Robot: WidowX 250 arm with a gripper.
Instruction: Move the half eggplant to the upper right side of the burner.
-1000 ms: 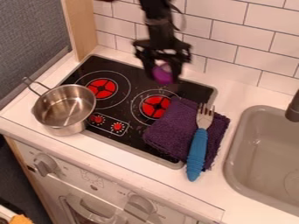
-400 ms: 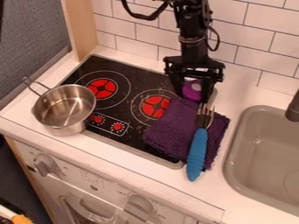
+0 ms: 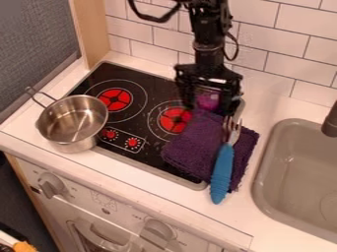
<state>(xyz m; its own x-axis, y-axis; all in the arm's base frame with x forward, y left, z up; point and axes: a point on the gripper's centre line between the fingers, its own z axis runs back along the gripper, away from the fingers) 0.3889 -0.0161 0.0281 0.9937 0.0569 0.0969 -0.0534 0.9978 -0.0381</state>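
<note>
Gripper (image 3: pixel 209 106) parted by width of half eggplant (image 3: pixel 208 100), clasping it; ease down at two o'clock of burner (image 3: pixel 175 120), clear of purple cloth (image 3: pixel 194 143); release low

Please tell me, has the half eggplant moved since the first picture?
Yes, the half eggplant has moved right and lower in the view. Against the right-hand red burner, it was almost straight above; now it is to the upper right.
</note>
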